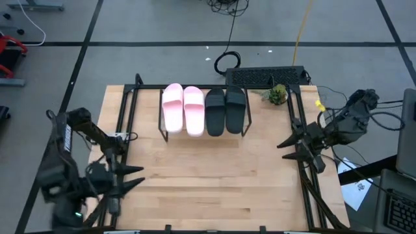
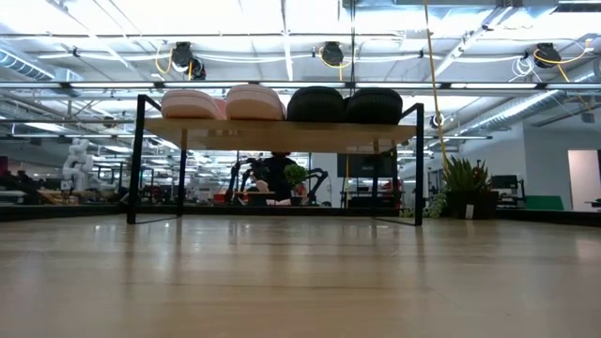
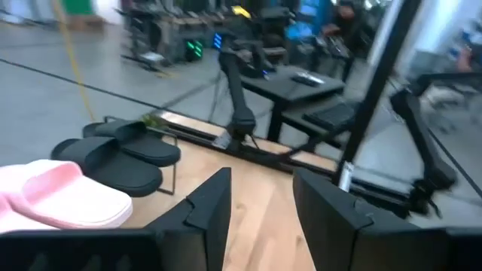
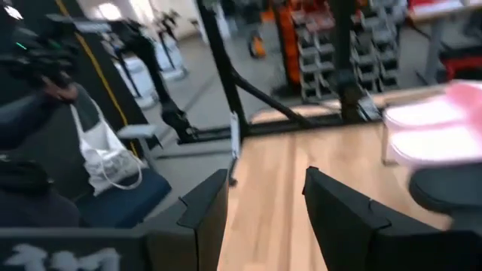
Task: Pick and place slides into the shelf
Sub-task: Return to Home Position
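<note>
Left gripper: hovering lower left in the high view, jaws gaping, carrying nothing.
Right gripper: hanging mid-right, jaws spread, empty.
Pink slides, black slides: sitting side by side on the shelf, upper centre.
Handling: probably light, springy foam; pinching the strap is looking safest.

Left arm, right arm black (white marking); left end effector wedge-fingered.

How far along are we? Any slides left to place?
Done: two pink slides and two black slides sit side by side on the shelf. In hand: nothing; left gripper and right gripper are open, empty, at opposite edges of the table. Left: only parking the arms.
</note>
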Controlling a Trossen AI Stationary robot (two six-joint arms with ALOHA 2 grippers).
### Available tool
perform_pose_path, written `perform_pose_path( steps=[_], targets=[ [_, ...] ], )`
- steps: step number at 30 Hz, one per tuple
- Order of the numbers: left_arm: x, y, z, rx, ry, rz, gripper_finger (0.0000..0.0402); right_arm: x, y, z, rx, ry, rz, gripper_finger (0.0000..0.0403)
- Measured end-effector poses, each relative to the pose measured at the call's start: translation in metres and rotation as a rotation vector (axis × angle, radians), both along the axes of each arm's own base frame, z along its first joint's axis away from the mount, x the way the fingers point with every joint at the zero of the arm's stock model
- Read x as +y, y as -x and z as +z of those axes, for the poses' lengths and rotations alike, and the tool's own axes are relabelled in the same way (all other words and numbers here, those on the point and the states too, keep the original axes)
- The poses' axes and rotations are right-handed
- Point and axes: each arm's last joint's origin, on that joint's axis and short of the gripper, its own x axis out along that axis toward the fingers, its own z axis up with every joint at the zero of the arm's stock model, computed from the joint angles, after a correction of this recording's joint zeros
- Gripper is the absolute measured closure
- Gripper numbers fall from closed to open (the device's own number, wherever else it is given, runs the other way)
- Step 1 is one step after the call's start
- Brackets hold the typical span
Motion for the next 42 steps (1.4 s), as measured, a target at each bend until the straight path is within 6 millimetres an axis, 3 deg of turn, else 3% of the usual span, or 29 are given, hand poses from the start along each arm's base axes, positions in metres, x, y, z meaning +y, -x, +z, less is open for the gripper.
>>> perform_pose_path(
  steps=[5, 12, 16, 20, 23, 25, 29, 33, 35, 39, 42],
  targets=[
    [-0.006, -0.008, -0.030, -0.041, 0.008, 0.054, 0.0256, 0.004, -0.003, -0.033, -0.008, -0.005, 0.008, 0.0236],
    [-0.002, -0.021, -0.053, -0.067, -0.006, 0.131, 0.0256, 0.005, -0.005, -0.066, 0.011, -0.021, 0.004, 0.0236],
    [0.003, -0.035, -0.063, -0.098, 0.037, 0.197, 0.0256, 0.003, -0.002, -0.069, 0.004, -0.014, 0.006, 0.0236],
    [0.003, -0.059, -0.068, -0.073, 0.108, 0.225, 0.0256, -0.003, 0.004, -0.059, -0.097, 0.004, 0.020, 0.0236],
    [0.003, -0.088, -0.063, 0.025, 0.107, 0.122, 0.0256, -0.009, 0.011, -0.054, -0.147, 0.024, 0.024, 0.0236],
    [0.007, -0.110, -0.056, 0.055, 0.059, -0.050, 0.0256, -0.013, 0.016, -0.052, -0.173, 0.030, 0.025, 0.0236],
    [0.038, -0.133, -0.055, -0.036, -0.042, -0.429, 0.0256, -0.019, 0.022, -0.050, -0.210, 0.045, 0.030, 0.0236],
    [0.081, -0.120, -0.090, 0.032, 0.043, -0.435, 0.0256, -0.018, 0.024, -0.051, -0.209, 0.050, 0.108, 0.0236],
    [0.096, -0.108, -0.099, -0.023, 0.071, -0.409, 0.0256, -0.018, 0.024, -0.052, -0.191, 0.029, 0.110, 0.0236],
    [0.114, -0.076, -0.108, -0.190, -0.010, -0.479, 0.0256, -0.018, 0.024, -0.055, -0.152, 0.032, 0.109, 0.0236],
    [0.126, -0.052, -0.122, -0.205, -0.003, -0.489, 0.0256, -0.021, 0.027, -0.056, -0.154, 0.030, 0.105, 0.0236]
  ],
)
